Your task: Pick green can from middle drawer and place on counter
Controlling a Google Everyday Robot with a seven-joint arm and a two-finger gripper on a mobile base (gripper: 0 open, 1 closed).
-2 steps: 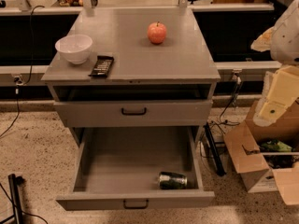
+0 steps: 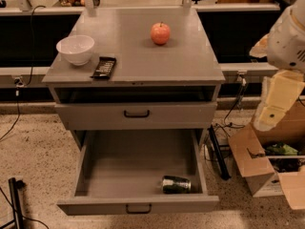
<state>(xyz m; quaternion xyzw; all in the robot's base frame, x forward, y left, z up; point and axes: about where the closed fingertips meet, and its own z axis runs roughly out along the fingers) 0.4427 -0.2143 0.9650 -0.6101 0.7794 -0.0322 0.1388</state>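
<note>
Drawer contents: the green can (image 2: pixel 176 184) lies on its side in the pulled-out middle drawer (image 2: pixel 133 163), at about five o'clock on the drawer floor, close to the front wall and the right side. A like-fronted drawer (image 2: pixel 137 114) sits above. On the counter (image 2: pixel 138 56) a red apple (image 2: pixel 160 33) stands toward one o'clock, a white bowl (image 2: pixel 75 49) at nine, and a flat black object (image 2: pixel 104 67) just beside the bowl. The gripper (image 2: pixel 275 101) hangs at the scene's three o'clock edge, well apart from the cabinet and above a cardboard box (image 2: pixel 248 161); it is open.

Green can (image 2: pixel 176 184), red apple (image 2: pixel 160 33), cream end effector (image 2: pixel 272 109) right
</note>
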